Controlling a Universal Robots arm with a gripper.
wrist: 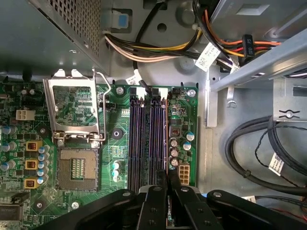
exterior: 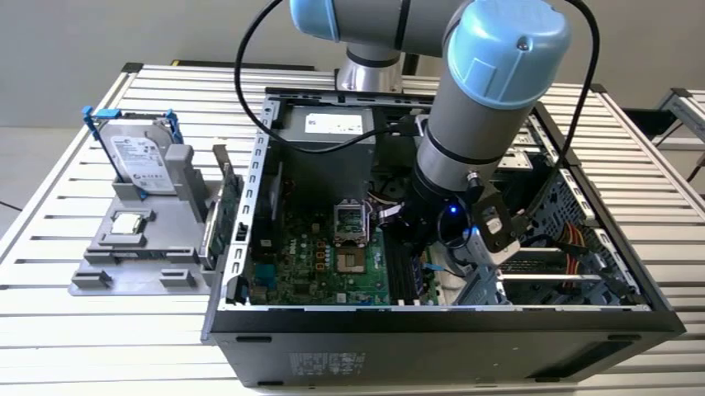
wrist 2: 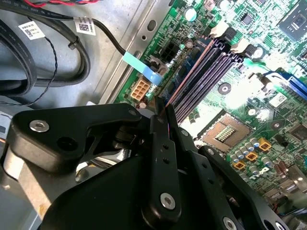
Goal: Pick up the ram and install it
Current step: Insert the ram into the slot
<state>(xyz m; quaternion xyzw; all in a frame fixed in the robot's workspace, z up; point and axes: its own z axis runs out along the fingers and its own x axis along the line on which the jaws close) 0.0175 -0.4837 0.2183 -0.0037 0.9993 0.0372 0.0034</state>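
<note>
Dark-blue ram (wrist: 166, 139) stands on edge directly under the gripper (wrist: 168, 179), its near end pinched between the 2 black fingers (wrist: 154, 201), which are drawn close together on the thin board. In both wrist views the stick (wrist 2: 189, 72) sits along the outermost of the 4 black memory slots (wrist: 144, 139), the one nearest the motherboard's (wrist: 117, 110) edge; whether it is fully seated cannot be told. Its long axis runs parallel to the slots, away from the fingertips toward the white latches (wrist: 152, 92) at the far end, with the thin top edge facing the cameras. Room on the outer side is tight: a row of capacitors (wrist: 173, 143) and a white connector (wrist: 183, 172) lie just beside the slot, then the board's edge, then bare chassis floor (wrist: 206, 143) with a bundle of black cables (wrist: 249, 158) near it. On the inner side the other 3 slots stand empty, and the open processor socket (wrist: 76, 167) lies well apart beyond them. In the exterior view the arm (exterior: 484, 107) reaches down into the open computer case (exterior: 441, 318) with the gripper (exterior: 414, 235) low over the board, the case walls close around the wrist. A hard drive (exterior: 144, 161) in a blue bracket stands outside the case on the exterior view's left.
</note>
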